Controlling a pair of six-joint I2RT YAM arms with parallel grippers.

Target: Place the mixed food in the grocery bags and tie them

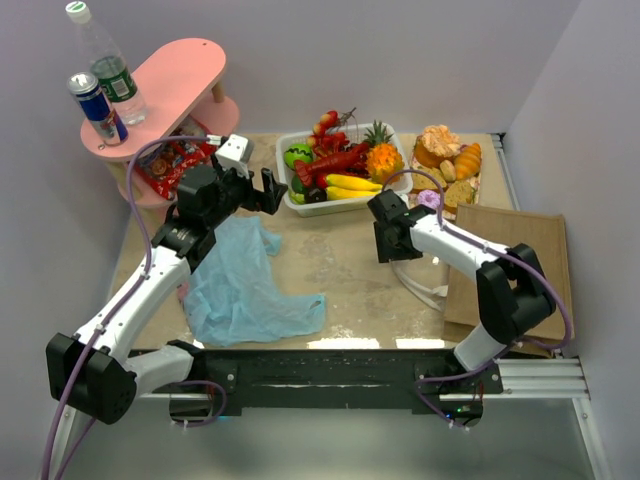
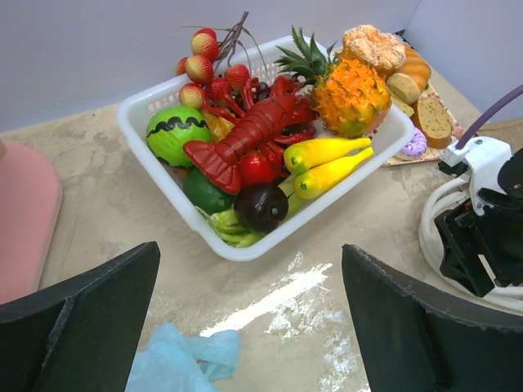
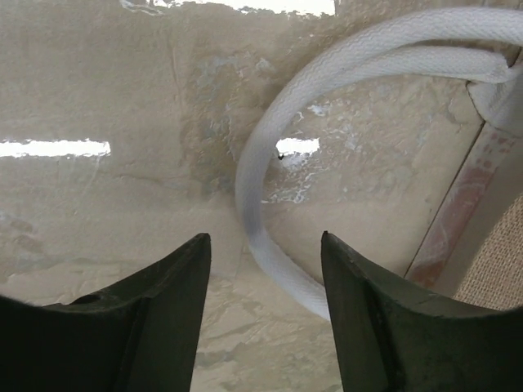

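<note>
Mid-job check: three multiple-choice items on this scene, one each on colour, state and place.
1. The plastic bag is: A red; B light blue; C green.
2. The left gripper is: A shut on the bag; B out of view; C open, empty.
3. The lobster lies: A in the white basket; B on the bag; C in the gripper.
Key: 1 B, it shows pale blue from above; 2 C, its fingers stand apart with nothing between; 3 A, the basket's walls surround it.

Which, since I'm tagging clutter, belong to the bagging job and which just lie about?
Job: light-blue plastic bag, brown burlap bag, lobster, bananas, pineapple, bottle, can, snack packets.
Lying about: white basket, pink stand.
</note>
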